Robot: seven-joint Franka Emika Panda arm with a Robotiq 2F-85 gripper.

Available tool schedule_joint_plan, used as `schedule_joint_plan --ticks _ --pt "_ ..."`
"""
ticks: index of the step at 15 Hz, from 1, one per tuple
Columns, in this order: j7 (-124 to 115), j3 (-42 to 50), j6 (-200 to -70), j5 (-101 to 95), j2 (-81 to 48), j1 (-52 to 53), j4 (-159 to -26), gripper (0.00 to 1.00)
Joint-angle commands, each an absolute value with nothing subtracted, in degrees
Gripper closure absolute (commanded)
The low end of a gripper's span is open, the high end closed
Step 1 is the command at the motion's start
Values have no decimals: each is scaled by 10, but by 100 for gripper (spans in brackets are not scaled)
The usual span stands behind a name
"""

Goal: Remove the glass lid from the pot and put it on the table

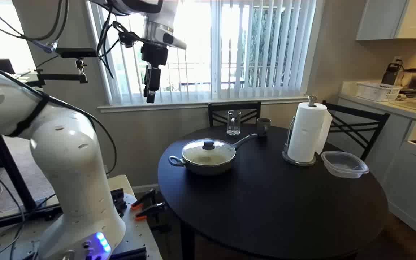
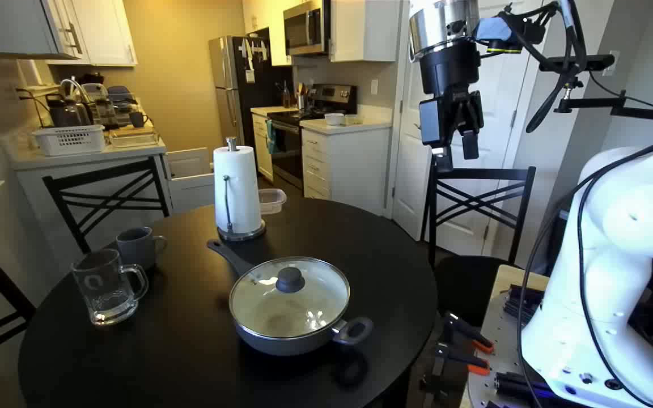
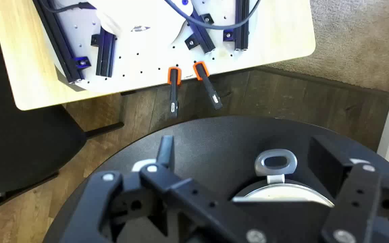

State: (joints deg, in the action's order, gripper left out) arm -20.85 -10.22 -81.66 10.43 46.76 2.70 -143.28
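Presently, my end effector (image 2: 457,151) is empty, jaws apart; the lid (image 2: 285,306) covers the pot (image 2: 281,344), so removal to the table (image 1: 294,209) appears outstanding.

bright window (image 1: 195,47), blinds (image 1: 285,47), yellowish wall (image 2: 170,68), white cabinets (image 2: 363,28), black chairs (image 2: 491,174), wooden floor (image 3: 79,162)

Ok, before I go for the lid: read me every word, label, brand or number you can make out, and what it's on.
No word, brand or number is readable in any view.
Glass mug: pale curved mark on its side; cannot tell whether it is a letter.
Grey mug: faint mark, too small to read.
Stove panel: any markings too small to read.
Pot and glass lid: no lettering I can make out.
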Motion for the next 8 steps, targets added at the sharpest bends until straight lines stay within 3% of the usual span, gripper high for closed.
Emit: schedule_joint_plan --ticks 1,8 --pt "-204 -108 -815 107 468 19 -1432 0" --pt "-232 -168 -992 145 406 39 -1465 0"
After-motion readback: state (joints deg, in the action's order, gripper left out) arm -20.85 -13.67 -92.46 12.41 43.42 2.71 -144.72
